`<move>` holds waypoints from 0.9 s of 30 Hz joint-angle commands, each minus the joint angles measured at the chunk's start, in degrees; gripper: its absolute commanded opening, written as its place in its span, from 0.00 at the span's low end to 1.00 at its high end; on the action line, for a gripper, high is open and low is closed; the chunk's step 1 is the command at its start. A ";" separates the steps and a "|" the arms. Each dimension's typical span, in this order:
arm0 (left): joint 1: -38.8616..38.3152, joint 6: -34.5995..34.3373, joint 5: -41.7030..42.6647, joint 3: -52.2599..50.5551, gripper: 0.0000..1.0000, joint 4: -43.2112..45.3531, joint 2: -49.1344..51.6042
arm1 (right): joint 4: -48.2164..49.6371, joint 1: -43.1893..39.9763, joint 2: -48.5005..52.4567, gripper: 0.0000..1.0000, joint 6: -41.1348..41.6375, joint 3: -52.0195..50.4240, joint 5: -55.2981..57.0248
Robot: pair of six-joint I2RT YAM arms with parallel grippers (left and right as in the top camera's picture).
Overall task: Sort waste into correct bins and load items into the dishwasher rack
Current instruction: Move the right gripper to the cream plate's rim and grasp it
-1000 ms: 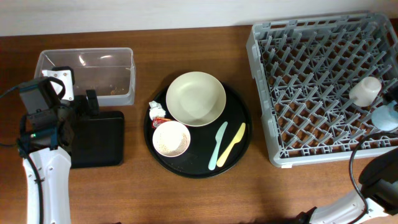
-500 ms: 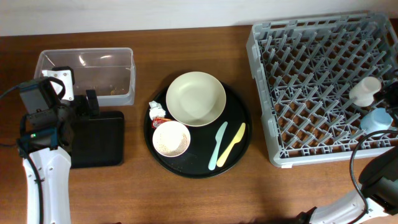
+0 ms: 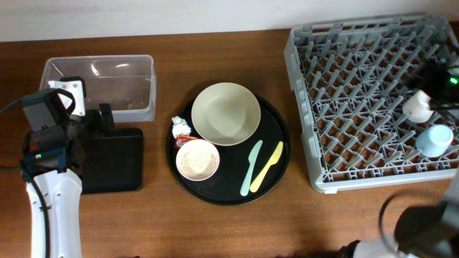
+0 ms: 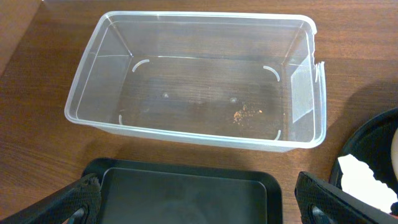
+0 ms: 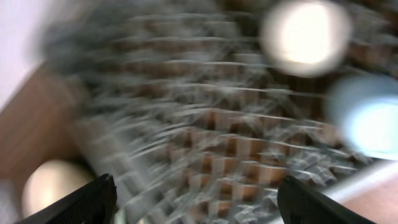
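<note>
The grey dishwasher rack fills the right side, holding a white cup and a light-blue cup. My right gripper hovers open and empty above the rack, its view blurred; both cups lie ahead of it. On the round black tray sit the cream plate, a bowl of rice-like grains, a mint-green knife, a yellow knife, a white paper wad and a red wrapper. My left gripper is open over the black rectangular tray.
The clear tub stands just beyond the black rectangular tray, with a few crumbs on its floor. The round tray's rim and the paper wad show at the right of the left wrist view.
The right gripper has let go of the light-blue cup, which now rests in the rack, and has swung up and left toward the rack's back. The left arm has not moved.
</note>
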 commanded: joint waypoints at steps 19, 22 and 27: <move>0.31 -0.74 -0.39 1.31 0.99 0.00 0.02 | 8.26 51.39 26.84 0.72 3.58 -1.16 19.30; 0.31 -0.74 -0.39 1.31 0.99 0.00 0.02 | 11.06 51.06 28.17 0.74 3.72 -1.16 19.50; 0.31 -0.74 -0.37 1.31 0.99 0.00 0.02 | 12.20 50.51 30.53 0.64 5.14 -1.16 19.76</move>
